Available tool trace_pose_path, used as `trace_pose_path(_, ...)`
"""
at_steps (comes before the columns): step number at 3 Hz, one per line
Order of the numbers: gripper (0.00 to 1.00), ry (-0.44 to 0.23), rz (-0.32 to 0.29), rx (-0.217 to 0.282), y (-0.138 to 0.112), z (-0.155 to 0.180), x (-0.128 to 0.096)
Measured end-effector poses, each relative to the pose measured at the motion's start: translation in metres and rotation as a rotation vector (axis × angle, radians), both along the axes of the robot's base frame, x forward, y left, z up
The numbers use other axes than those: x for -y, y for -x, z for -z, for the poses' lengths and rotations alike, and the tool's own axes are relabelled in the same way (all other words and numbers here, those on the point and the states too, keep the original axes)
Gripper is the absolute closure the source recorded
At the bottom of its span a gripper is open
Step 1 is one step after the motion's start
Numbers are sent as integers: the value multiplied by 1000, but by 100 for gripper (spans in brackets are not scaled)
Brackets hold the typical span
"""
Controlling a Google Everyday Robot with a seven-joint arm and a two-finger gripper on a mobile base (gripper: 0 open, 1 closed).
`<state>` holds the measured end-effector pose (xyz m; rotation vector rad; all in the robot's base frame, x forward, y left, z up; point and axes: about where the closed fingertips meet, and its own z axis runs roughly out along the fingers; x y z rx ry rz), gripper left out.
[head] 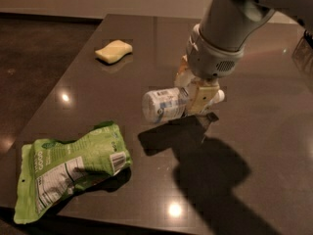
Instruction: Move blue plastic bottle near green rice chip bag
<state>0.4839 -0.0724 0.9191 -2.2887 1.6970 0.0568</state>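
My gripper (194,93) hangs from the grey arm at the upper right and is shut on the blue plastic bottle (165,105). The bottle lies sideways in the fingers, base pointing left, white cap (220,96) to the right, held above the dark table with its shadow below it. The green rice chip bag (68,166) lies crumpled at the table's front left, its white nutrition panel and barcode facing up. The bottle is to the upper right of the bag, apart from it.
A yellow sponge (114,51) lies at the back left of the dark glossy table (274,146). The table's left edge runs diagonally past the bag, with the floor beyond. A dark object shows at the far right edge (305,53).
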Motion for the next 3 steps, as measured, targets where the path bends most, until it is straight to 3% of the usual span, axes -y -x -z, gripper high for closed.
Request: trace_pose_path(3,14,121,-57,-9,28,33,-27)
